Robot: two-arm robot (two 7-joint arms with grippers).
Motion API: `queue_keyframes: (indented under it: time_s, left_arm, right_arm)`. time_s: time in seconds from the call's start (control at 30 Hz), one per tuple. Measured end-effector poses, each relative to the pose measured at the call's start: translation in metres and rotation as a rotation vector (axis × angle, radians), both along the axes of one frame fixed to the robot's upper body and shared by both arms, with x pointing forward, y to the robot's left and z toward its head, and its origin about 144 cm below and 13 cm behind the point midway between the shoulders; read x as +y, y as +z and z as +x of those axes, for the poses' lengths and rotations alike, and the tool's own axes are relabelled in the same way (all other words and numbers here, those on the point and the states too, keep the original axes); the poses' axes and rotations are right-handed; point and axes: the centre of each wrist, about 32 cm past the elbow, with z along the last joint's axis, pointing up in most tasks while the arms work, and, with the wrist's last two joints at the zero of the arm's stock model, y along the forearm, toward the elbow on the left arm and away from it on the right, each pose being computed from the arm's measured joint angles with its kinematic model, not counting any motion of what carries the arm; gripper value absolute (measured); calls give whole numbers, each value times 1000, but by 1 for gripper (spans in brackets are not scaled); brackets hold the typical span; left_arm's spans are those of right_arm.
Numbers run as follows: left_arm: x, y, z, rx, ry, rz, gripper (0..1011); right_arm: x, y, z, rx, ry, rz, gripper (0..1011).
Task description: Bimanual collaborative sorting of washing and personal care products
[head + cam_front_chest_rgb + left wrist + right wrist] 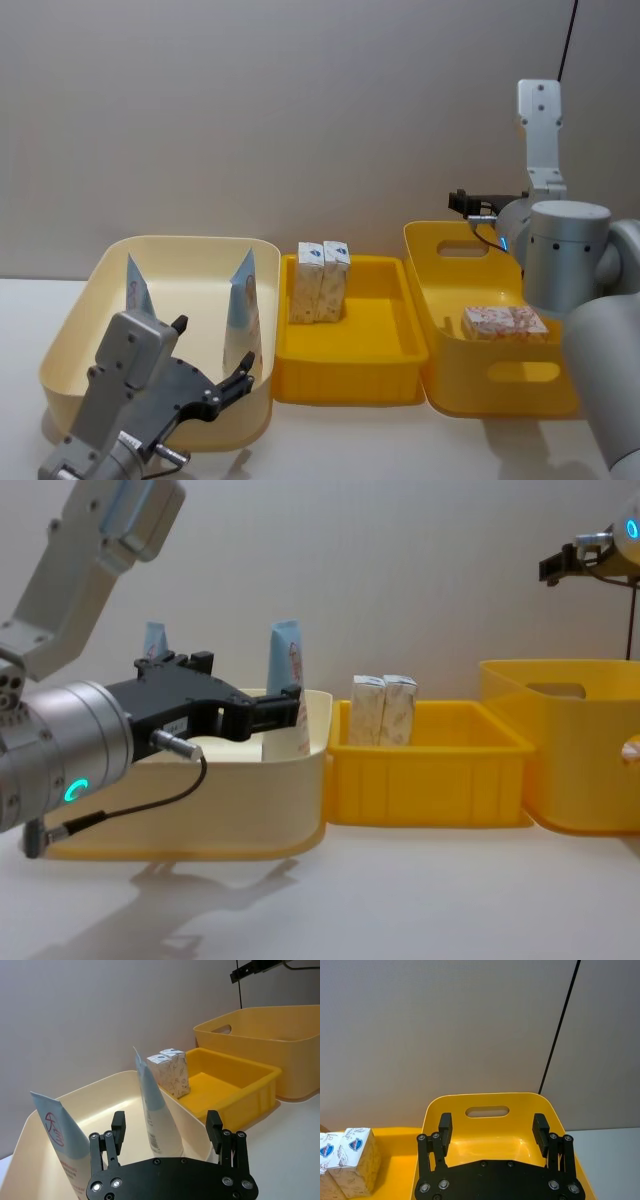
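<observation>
Currently left gripper [166, 1120] is hanging wide open, one tube [154, 1110] standing upright dead ahead in the cream bin [100, 1102]; right gripper [492, 1124], also open, is idling over the handled yellow bin [520, 1110].

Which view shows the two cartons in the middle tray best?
Head view: both cartons stand whole, unblocked. Chest view hides their bases behind the tray wall; left wrist shows them partly hidden; right wrist cuts them off.

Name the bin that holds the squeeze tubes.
The cream bin on the robot's left: two tubes stand in it, while both yellow bins hold cartons.
</observation>
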Motion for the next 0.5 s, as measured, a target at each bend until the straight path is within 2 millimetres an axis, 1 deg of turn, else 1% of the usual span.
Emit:
queue_keyframes:
  time_s: [0.5]
  left_arm:
    - [-6, 12, 8, 14, -35, 30, 1002]
  right_arm:
    - [0, 0, 0, 1, 0, 0, 1001]
